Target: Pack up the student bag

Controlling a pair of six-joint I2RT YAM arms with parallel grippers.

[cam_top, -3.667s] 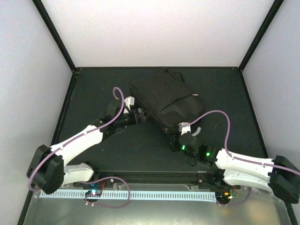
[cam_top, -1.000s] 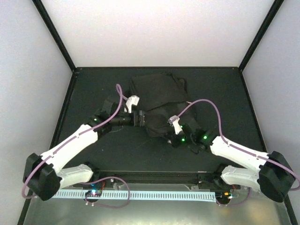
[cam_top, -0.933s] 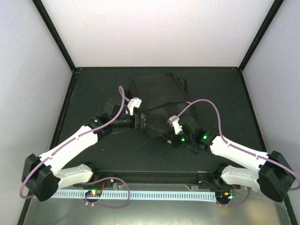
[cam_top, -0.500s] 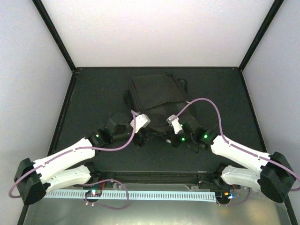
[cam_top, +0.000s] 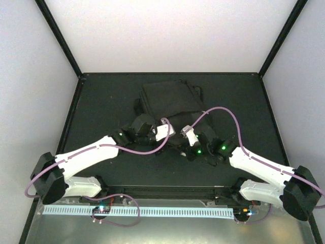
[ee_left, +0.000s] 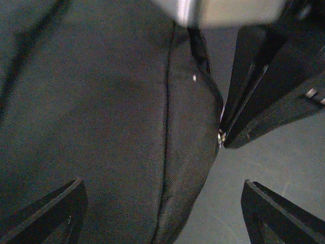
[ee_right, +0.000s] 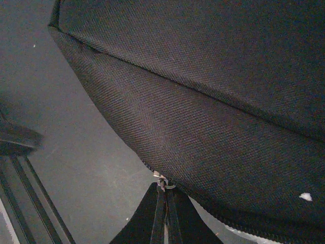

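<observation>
The student bag, a large black fabric backpack, lies at the middle back of the dark table. Its weave fills the right wrist view and the left half of the left wrist view. My right gripper sits at the bag's near edge, shut on a small metal zipper pull; the closed tips meet just below it. My left gripper is right beside it, open, with its fingertips straddling the bag's rounded corner. The right gripper's fingers and the pull show there too.
A black rail runs along the table's near edge, and shows at the lower left of the right wrist view. Dark posts and pale walls enclose the table. Bare table surface lies left of the bag.
My left arm has swung from the bag's left side round to its near edge, ending next to the right gripper, jaws still open. The right gripper has stayed put on the zipper pull.
</observation>
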